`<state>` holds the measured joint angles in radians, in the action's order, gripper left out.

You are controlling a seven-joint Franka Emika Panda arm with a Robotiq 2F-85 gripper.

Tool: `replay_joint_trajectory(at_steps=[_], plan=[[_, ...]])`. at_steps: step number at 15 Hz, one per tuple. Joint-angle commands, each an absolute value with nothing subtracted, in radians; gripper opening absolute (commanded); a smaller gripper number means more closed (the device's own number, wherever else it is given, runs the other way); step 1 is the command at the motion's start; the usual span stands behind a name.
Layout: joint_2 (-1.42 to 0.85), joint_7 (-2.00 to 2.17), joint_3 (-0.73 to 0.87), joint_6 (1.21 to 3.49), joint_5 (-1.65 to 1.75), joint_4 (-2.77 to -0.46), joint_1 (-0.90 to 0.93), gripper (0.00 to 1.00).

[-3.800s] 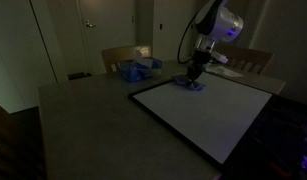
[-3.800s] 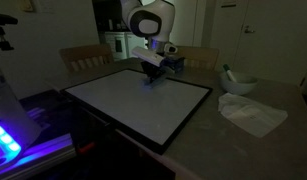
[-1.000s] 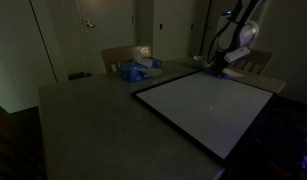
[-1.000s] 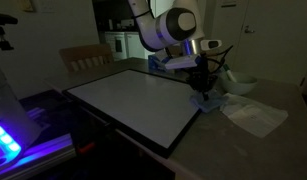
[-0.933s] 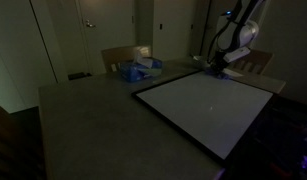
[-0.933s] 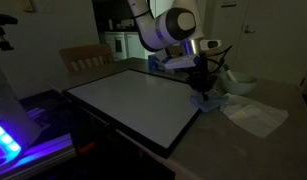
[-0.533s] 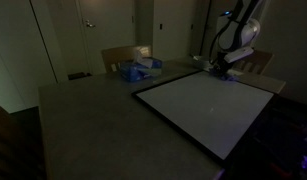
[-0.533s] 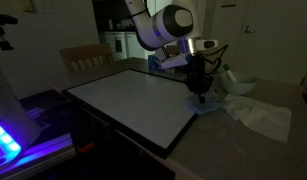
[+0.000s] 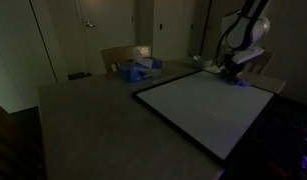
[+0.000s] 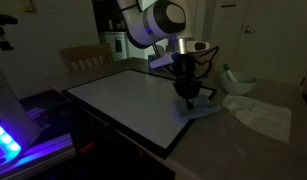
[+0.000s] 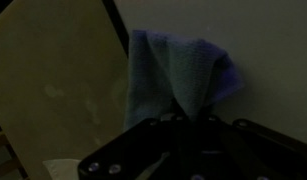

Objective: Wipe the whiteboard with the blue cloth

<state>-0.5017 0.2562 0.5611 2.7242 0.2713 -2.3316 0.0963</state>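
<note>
Keeps pincer [image 10: 190, 100] nipped narrow on a raised fold of the blue cloth [image 10: 200, 112], soft, light and limp, so probably best gripped at that bunched middle, lying at the edge of the whiteboard [image 10: 123, 95], partly on the bench [image 10: 233, 150], farther along that edge than a second ago.

Room v. dim, both exterior views grainy; whiteboard [image 9: 208, 110] is the palest patch. A violet light [image 10: 5, 140] glows near left. My wrist view's murky, soft.
</note>
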Motion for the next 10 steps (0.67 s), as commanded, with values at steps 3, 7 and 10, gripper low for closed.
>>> replay_joint_trajectory(at_steps=[3, 7, 10], plan=[[-0.421, 0.248, 0.454, 2.771, 0.257, -2.438, 0.024, 0.03], [-0.38, 0.228, 0.396, 2.779, 0.247, -2.481, -0.006, 0.03], [-0.344, 0.221, 0.358, 2.761, 0.236, -2.513, -0.018, 0.03]])
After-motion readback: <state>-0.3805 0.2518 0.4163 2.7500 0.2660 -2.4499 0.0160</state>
